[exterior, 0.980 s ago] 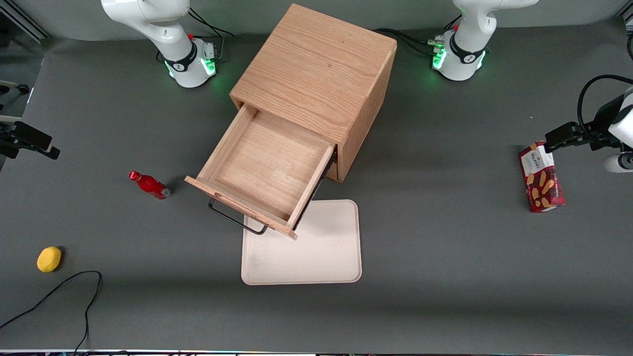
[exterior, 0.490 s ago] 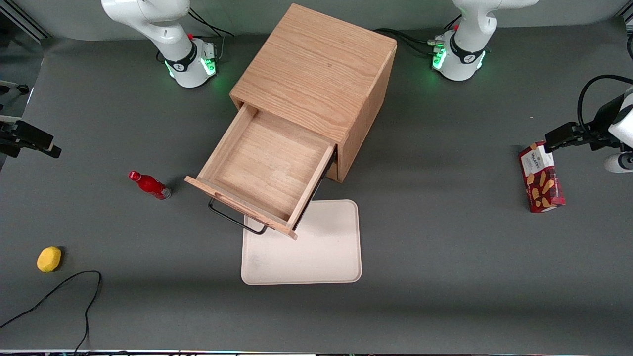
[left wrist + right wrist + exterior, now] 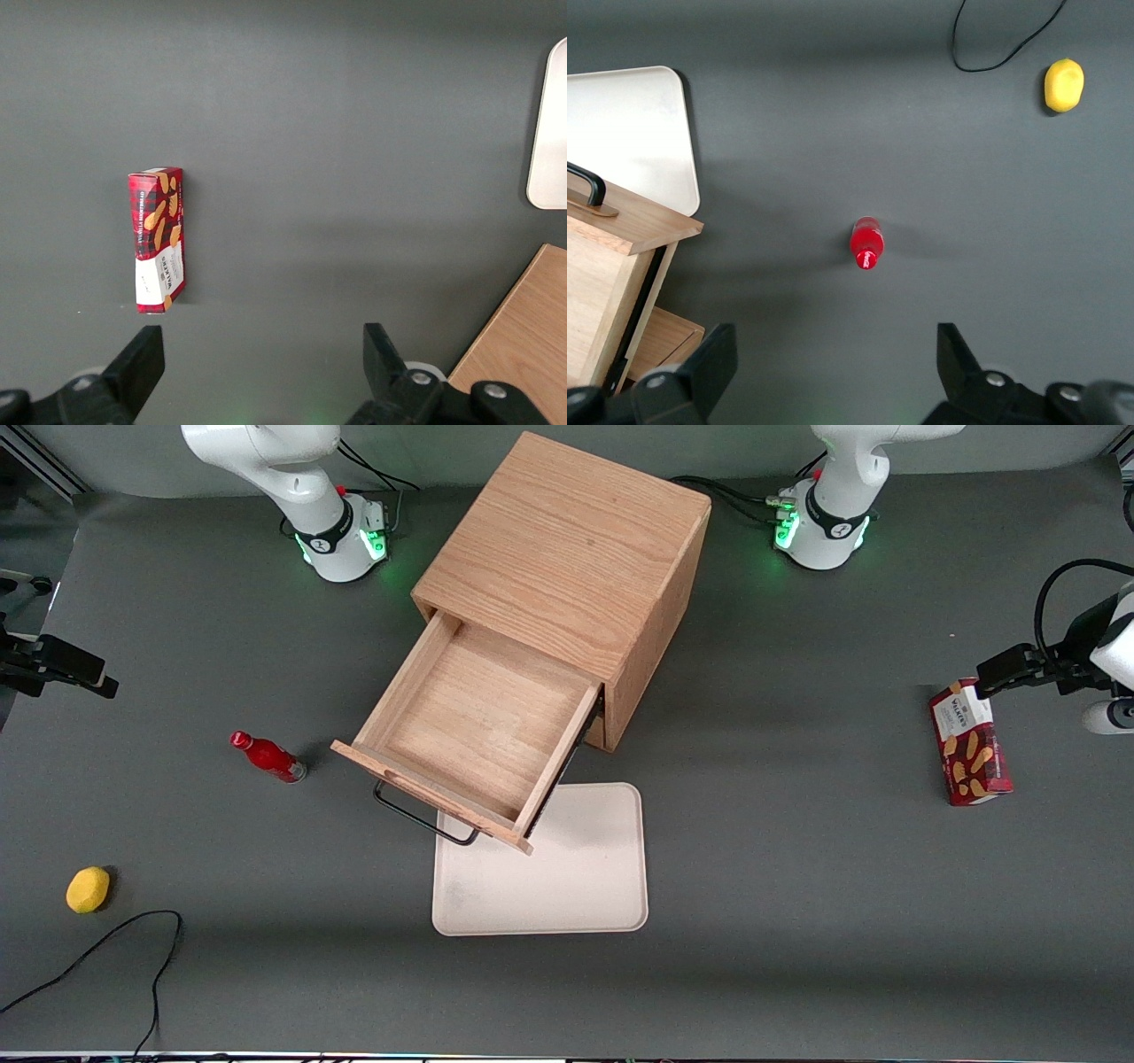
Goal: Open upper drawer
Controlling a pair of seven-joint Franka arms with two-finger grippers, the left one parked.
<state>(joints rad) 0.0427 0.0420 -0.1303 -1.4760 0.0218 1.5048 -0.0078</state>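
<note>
The oak cabinet [image 3: 567, 549] stands mid-table. Its upper drawer [image 3: 478, 722] is pulled far out and its shallow wooden box is empty. The thin black wire handle [image 3: 423, 821] sticks out from the drawer's front. The drawer's front edge [image 3: 638, 227] and handle [image 3: 588, 184] also show in the right wrist view. My right gripper [image 3: 99, 682] hangs at the working arm's end of the table, well away from the drawer. In the right wrist view the gripper [image 3: 833, 359] is open and empty above bare mat. The lower drawer is hidden under the upper one.
A red bottle [image 3: 267, 756] lies between the gripper and the drawer. A yellow lemon [image 3: 88, 889] and a black cable [image 3: 106, 952] lie nearer the front camera. A white tray [image 3: 567, 877] lies in front of the cabinet. A biscuit box [image 3: 970, 753] lies toward the parked arm's end.
My gripper has shifted slightly, farther from the front camera and a little toward the cabinet. The drawer and other objects have not moved.
</note>
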